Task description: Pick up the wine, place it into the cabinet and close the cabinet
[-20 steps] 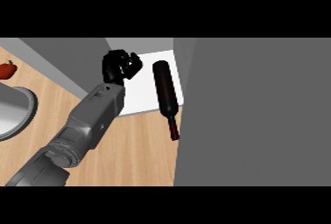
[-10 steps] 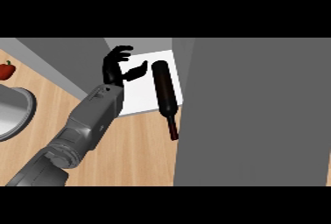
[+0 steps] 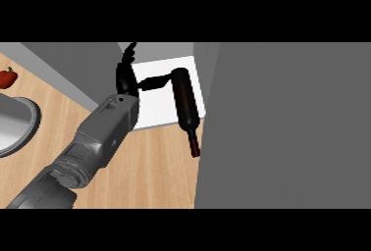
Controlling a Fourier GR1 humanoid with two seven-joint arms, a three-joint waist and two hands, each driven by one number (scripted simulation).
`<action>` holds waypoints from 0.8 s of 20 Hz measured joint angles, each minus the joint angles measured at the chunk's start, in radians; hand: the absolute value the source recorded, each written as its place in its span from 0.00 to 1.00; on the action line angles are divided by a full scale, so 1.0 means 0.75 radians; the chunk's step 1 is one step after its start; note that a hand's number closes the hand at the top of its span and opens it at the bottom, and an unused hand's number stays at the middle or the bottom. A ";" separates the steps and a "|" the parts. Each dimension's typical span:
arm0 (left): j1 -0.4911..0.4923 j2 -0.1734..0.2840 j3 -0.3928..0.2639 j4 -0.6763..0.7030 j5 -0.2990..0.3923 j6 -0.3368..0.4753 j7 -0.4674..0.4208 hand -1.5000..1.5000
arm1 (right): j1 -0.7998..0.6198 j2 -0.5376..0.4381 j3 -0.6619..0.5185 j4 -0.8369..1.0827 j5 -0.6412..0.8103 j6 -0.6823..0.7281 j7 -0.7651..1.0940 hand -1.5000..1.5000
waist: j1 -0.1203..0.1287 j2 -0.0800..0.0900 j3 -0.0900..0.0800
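1. Wine bottle lies flat on its side, its long axis running nearly straight up and down the head view, tilted a little so the neck end sits slightly further right than the base.
2. Its rounded base points toward the far end of the white cabinet floor; its narrow neck points toward the near edge.
3. The body is very dark, almost black with a brown sheen, and the neck tip is a dark red.
4. The body rests on the white cabinet floor, while the neck juts past its front edge over the wooden counter.
5. The bottle lies just beside the big grey cabinet door, which stands to its right.
6. The left hand is left of the bottle over the white floor, spread and unclenched, grasping nothing; its thumb reaches across to the bottle's upper body, and the fingers point up.
7. A red pepper and a metal bowl sit well left of the bottle.
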State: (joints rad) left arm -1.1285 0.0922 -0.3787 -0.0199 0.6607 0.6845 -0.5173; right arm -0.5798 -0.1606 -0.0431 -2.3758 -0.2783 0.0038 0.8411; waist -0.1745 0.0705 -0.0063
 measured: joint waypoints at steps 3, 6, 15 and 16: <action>-0.002 -0.007 -0.011 -0.008 -0.011 -0.036 -0.014 0.00 | 0.001 0.001 0.000 0.002 0.001 -0.001 -0.002 0.00 | 0.009 0.000 -0.004; 0.001 -0.014 -0.031 -0.022 -0.031 -0.128 -0.026 0.00 | -0.006 -0.001 -0.004 0.004 0.002 -0.008 0.005 0.00 | 0.022 -0.005 -0.007; 0.014 -0.046 0.026 -0.166 0.021 -0.552 -0.187 0.00 | 0.010 -0.006 -0.015 -0.001 0.012 -0.039 0.031 0.00 | 0.096 -0.039 -0.006; 0.007 -0.052 0.043 -0.179 0.034 -0.579 -0.200 0.00 | 0.004 -0.009 -0.013 -0.002 0.015 -0.047 0.041 0.00 | 0.107 -0.045 -0.004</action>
State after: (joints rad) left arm -1.1234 0.0530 -0.3468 -0.1539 0.6861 0.2500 -0.6674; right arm -0.5769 -0.1670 -0.0530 -2.3770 -0.2670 -0.0317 0.8715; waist -0.0940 0.0368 -0.0094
